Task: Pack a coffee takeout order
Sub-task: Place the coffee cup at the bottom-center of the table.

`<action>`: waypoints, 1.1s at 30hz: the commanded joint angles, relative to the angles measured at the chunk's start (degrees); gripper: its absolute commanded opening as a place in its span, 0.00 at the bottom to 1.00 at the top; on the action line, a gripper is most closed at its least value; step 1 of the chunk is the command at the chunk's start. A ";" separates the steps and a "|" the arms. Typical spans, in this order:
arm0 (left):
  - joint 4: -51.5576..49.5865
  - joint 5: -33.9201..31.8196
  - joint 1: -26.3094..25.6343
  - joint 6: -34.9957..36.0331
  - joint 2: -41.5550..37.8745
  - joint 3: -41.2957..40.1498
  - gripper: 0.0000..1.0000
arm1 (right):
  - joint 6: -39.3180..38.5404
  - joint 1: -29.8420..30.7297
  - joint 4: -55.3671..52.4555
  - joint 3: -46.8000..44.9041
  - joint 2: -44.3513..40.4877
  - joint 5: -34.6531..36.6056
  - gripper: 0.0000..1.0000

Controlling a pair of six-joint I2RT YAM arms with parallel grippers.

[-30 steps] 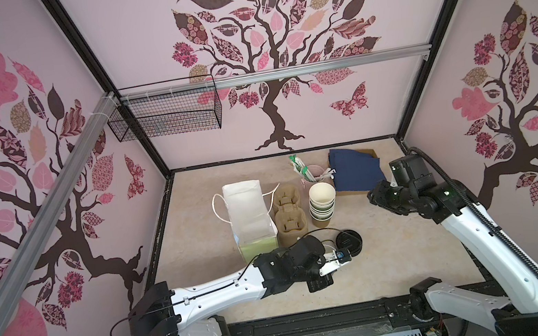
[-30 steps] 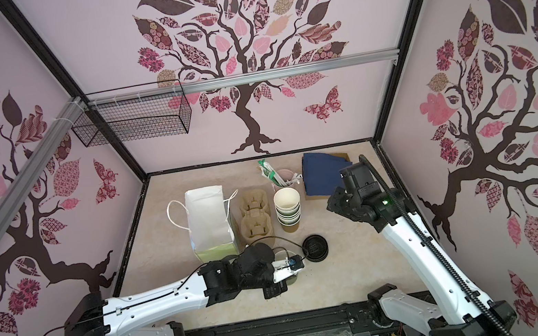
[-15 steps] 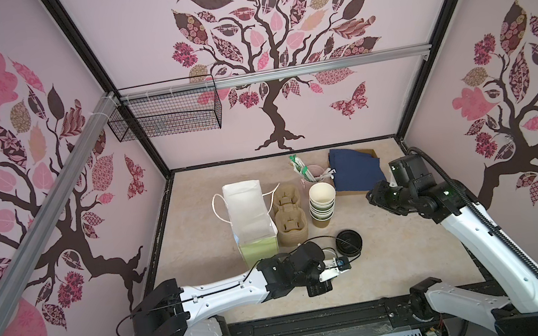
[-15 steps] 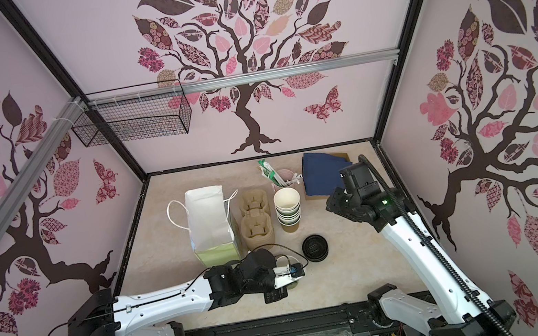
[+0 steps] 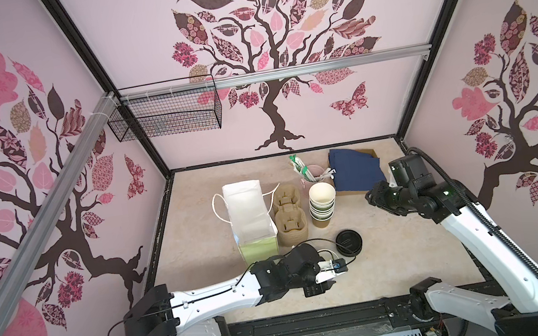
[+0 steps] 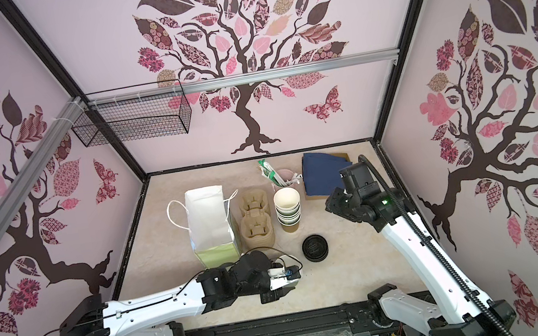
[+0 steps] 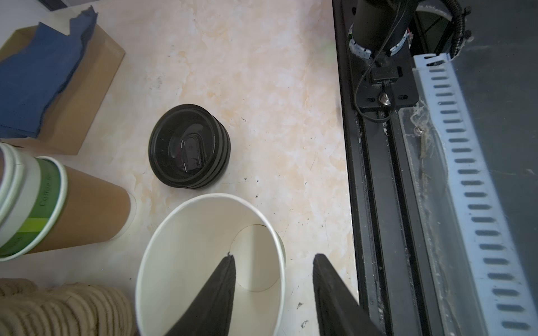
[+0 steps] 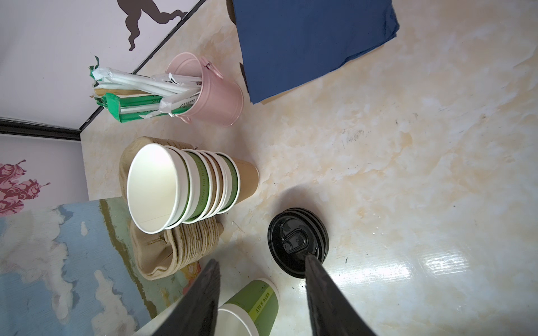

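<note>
Paper first: the green paper cup [image 7: 189, 247] stands upright with no lid, right under my left gripper [image 7: 273, 257]. Its fingers are parted, one inside the cup and one outside, and they squeeze nothing. I think the cup is set out and a lid comes next. So I must lift straight up, or the inner finger may tip the cup. Close beside the outer finger runs the black rail [image 7: 378, 203] at the table edge, so there is little room that way. Just past the cup sits the stack of black lids [image 7: 189, 151], with bare table [image 7: 262, 87] open beyond it. Farther off are the stack of cups [image 7: 72, 209], the tan carriers [image 5: 289, 216], the pale green bag [image 5: 248, 211] and the navy napkin [image 5: 354, 170]. My right gripper [image 8: 262, 259] hangs up off the table there, fingers parted, holding nothing.
</note>
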 commanded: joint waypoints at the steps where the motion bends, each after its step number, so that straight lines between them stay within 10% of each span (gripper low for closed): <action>1: -0.92 -1.11 -0.22 -1.61 -7.05 3.59 0.52 | -0.40 0.27 -2.04 0.14 -0.28 0.25 0.51; 10: 2.81 -21.40 3.05 -17.27 -11.72 12.84 0.59 | -3.33 0.32 0.15 -12.39 4.30 -9.30 0.52; 20: 10.92 -23.03 3.06 -20.54 -7.98 12.30 0.59 | -4.44 1.40 4.89 -19.99 8.37 -9.76 0.52; 33: 13.16 -22.44 3.13 -18.75 -9.65 10.36 0.60 | -7.09 8.90 3.30 -14.02 19.31 6.48 0.47</action>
